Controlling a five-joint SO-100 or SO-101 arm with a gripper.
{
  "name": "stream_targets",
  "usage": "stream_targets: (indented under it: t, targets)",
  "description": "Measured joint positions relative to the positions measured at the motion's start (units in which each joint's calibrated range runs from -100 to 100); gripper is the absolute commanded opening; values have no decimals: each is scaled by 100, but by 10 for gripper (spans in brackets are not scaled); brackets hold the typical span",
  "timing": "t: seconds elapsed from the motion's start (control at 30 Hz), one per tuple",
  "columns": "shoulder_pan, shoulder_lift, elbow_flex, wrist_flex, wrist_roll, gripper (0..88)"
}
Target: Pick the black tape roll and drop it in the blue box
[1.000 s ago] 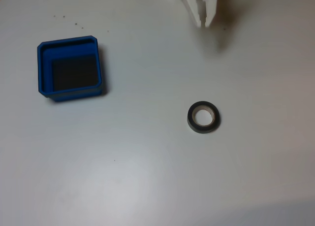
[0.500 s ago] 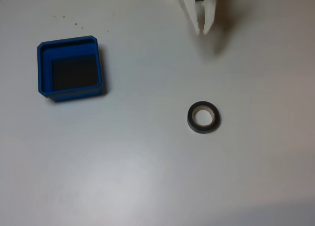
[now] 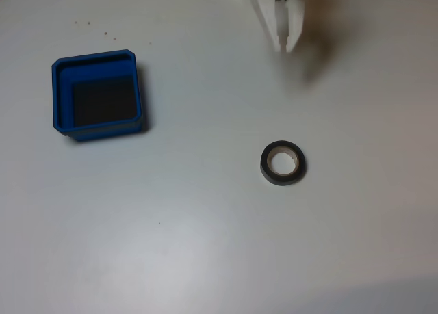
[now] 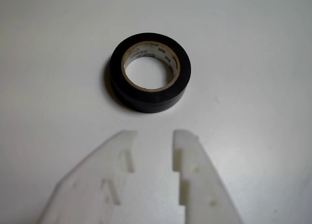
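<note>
While hanging at the top edge of the fixed view, claw [image 3: 285, 46] white, tips pointing down-frame, throwing a soft shadow on the desk [image 3: 205, 245] just to its right. Holding nothing. Tips look almost together from that angle; wrist view shows the claw [image 4: 154, 134] released, with a narrow gap between the two white fingers [image 4: 191, 151] and bare desk visible in the gap.

Ahead of the tips in the wrist view: black tape roll [image 4: 150, 72], lying flat, hole up, pale core with small print on the inside. Close in front of the tips but apart from them, no contact. Roughly centred on the gap, slightly toward the left finger.

Same roll in the fixed view [image 3: 283, 163]: straight down-frame from the claw, clear stretch of desk between the two, flat on the surface, beige core visible.

Farther out, left of the claw and somewhat lower in the fixed view: blue box [image 3: 62, 95], square, thick stepped rim, dark floor, nothing inside. Well apart from both claw and roll.

Beyond that, a few tiny dark specks [image 3: 105, 33] on the desk above the box, plain pale surface elsewhere, with a brighter glare patch low in the frame.
</note>
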State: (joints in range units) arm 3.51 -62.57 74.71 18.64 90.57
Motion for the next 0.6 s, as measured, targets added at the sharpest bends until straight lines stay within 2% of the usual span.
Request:
stream_targets:
  t: [0.6]
  targets:
    - [10,3624,-2987,0,0,7]
